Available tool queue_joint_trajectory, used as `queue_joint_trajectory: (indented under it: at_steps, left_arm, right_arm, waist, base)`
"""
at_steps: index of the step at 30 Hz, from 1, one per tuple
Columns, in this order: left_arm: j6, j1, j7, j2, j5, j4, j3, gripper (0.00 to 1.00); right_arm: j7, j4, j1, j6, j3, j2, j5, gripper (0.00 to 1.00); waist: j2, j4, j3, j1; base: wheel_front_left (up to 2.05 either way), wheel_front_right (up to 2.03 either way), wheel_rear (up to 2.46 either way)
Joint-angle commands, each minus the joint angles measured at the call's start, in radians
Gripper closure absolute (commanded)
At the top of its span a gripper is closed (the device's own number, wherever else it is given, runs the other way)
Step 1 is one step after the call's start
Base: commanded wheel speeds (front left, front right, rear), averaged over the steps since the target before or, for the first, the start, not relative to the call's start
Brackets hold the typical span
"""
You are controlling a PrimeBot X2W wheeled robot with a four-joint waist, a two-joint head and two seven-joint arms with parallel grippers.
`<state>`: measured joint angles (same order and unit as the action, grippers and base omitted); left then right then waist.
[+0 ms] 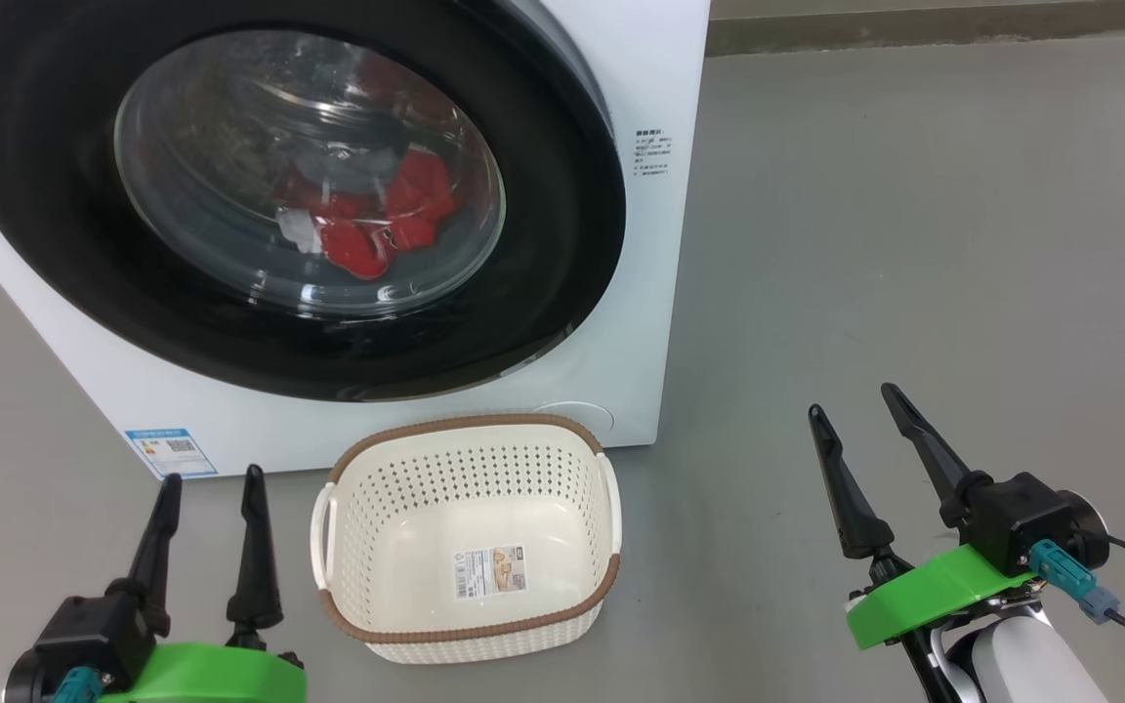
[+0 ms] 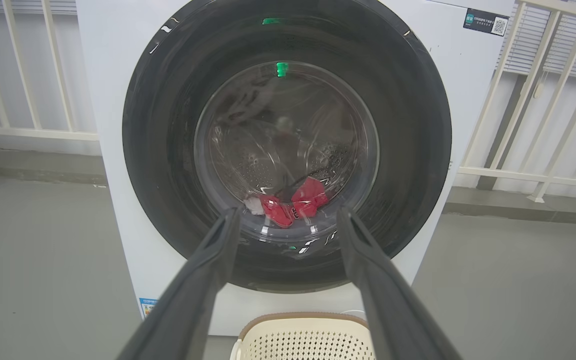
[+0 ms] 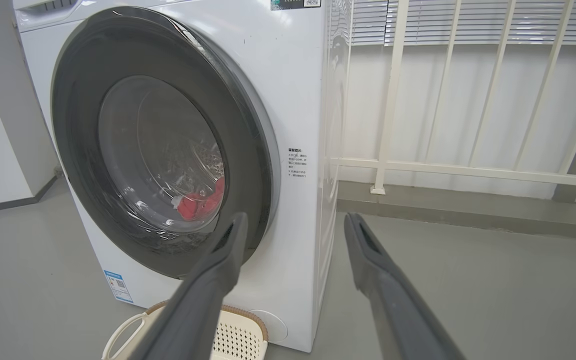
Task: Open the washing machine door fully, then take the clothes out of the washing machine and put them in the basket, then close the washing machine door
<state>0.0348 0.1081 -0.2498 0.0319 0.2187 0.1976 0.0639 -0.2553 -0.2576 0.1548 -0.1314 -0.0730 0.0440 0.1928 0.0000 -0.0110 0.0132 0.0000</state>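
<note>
Because the washing machine door (image 1: 562, 244) looks shut, the clothes (image 1: 377, 220) are inside the washing machine (image 1: 645, 332). We see them through the door's round glass (image 1: 221, 127) as a red bunch with a bit of white.

We think the basket (image 1: 470, 423) sits on the floor (image 1: 914, 244) right in front of the washing machine, under the door, so the clothes have only a short way to go. It has nothing in it but a sticker (image 1: 494, 571) on its bottom.

Our left gripper (image 1: 212, 475) hangs in front of the washing machine, near its blue label (image 1: 164, 451). Our right gripper (image 1: 853, 398) hangs off past the washing machine's right front corner. Both are spread wide and hold nothing. We guess they are ready to pull the door first.

We count one washing machine, one door, one basket and two grippers with two dark fingers (image 1: 255, 547) each. We also count one bunch of clothes, but we cannot tell how many pieces are in it.
</note>
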Motion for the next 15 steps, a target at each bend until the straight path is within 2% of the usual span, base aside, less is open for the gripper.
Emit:
queue_joint_trajectory:
  at_steps: [1, 15]
  left_arm:
    - [-0.003, 0.039, -0.012, 0.018, -0.007, -0.018, 0.034, 0.00]
    - [-0.003, 0.040, -0.012, 0.018, -0.003, 0.017, 0.033, 0.00]
  right_arm:
    - [-0.006, 0.022, 0.043, 0.001, -0.016, 0.007, 0.004, 0.00]
    - [-0.006, 0.014, 0.039, 0.001, 0.001, 0.007, 0.010, 0.00]
  waist:
    - [0.0000, 0.000, 0.000, 0.0000]
    - [0.0000, 0.006, 0.000, 0.0000]
  base:
    - [0.00, 0.00, 0.00]
    - [0.00, 0.00, 0.00]
